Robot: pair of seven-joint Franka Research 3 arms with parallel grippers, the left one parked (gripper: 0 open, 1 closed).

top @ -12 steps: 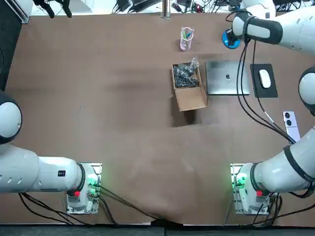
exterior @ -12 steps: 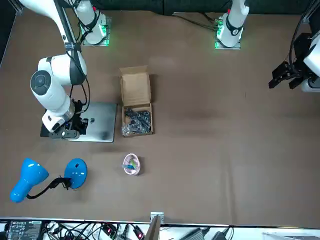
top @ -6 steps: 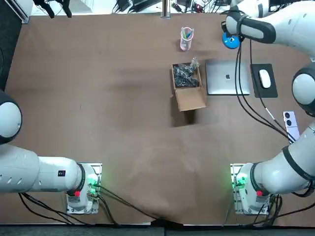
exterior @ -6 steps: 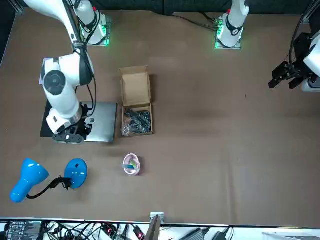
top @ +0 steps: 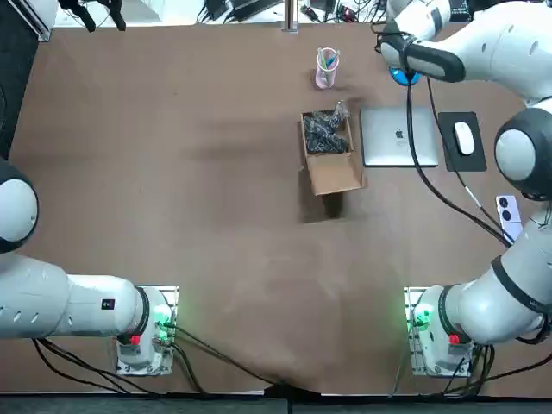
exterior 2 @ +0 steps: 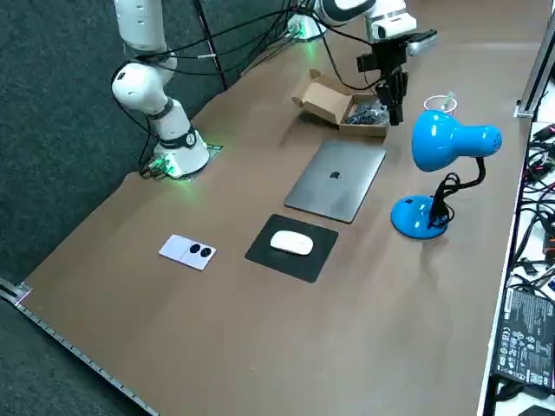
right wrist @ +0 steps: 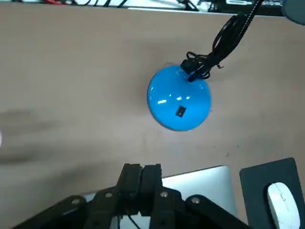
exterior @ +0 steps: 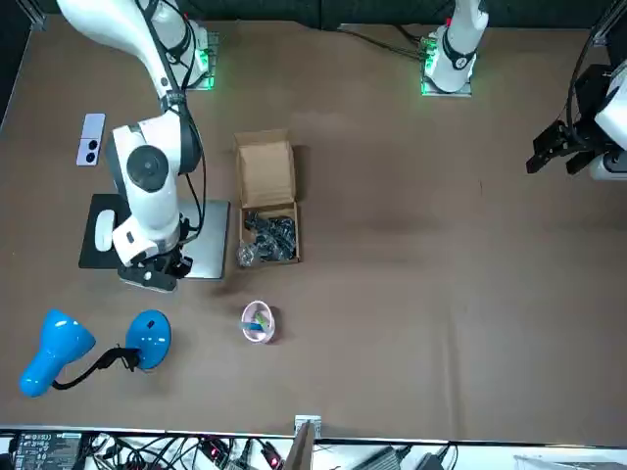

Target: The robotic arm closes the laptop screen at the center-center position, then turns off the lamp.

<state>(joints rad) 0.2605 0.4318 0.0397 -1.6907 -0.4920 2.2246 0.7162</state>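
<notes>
The silver laptop (top: 398, 135) lies flat with its lid down, also seen in the side view (exterior 2: 336, 179). Beyond its far edge stands the blue lamp, with a round base (exterior: 149, 338) and a head (exterior: 54, 351) on a bent neck. A small black switch shows on the lamp base (right wrist: 179, 98). My right gripper (exterior: 155, 282) hangs over the laptop's far edge, a short way from the lamp base. Its fingers (right wrist: 142, 174) are pressed together with nothing between them. In the side view the right gripper (exterior 2: 399, 114) points down beside the lamp head (exterior 2: 447, 140).
An open cardboard box (top: 328, 151) with dark parts sits left of the laptop. A pink cup (top: 327, 67) with pens stands behind it. A white mouse (top: 464, 138) on a black pad lies right of the laptop, and a white device (top: 509, 216) lies nearer the base.
My right arm has swung from above the mouse pad across the laptop toward its far edge, closer to the lamp base. The laptop and the lamp have not moved.
</notes>
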